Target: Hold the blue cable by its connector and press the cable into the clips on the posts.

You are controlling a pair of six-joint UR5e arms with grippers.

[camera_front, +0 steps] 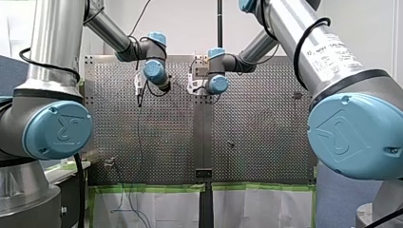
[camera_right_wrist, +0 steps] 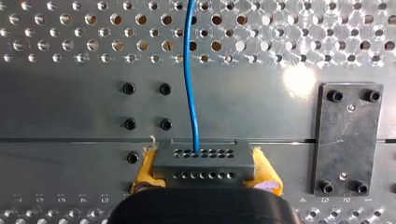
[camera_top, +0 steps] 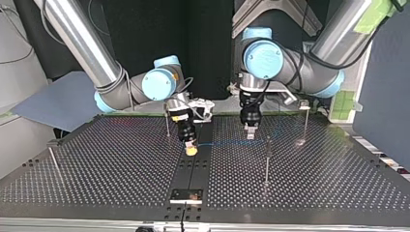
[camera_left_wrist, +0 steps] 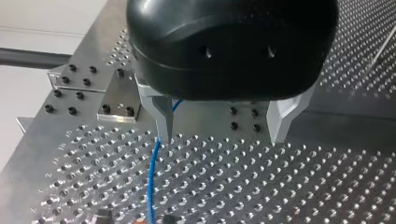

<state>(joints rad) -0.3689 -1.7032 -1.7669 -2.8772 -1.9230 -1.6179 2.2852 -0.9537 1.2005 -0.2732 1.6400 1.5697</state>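
My right gripper (camera_right_wrist: 205, 175) has its yellow pads (camera_right_wrist: 267, 175) shut on the grey connector (camera_right_wrist: 203, 161). The blue cable (camera_right_wrist: 188, 74) leaves the connector and runs ahead over the perforated table. In the top view this gripper (camera_top: 191, 149) hangs low over the table's middle seam, and the cable (camera_top: 222, 143) runs toward my left gripper (camera_top: 250, 133). My left gripper (camera_left_wrist: 222, 140) stands open just above the table. The cable (camera_left_wrist: 151, 186) passes close beside one of its metal fingers (camera_left_wrist: 163, 119), and nothing is clamped.
Thin posts stand on the table in the top view: one (camera_top: 267, 159) in front of my left gripper, one with a clip (camera_top: 304, 104) at the right, one (camera_top: 167, 123) behind my right gripper, and one (camera_top: 54, 162) at the far left. A black plate (camera_top: 186, 195) lies near the front edge.
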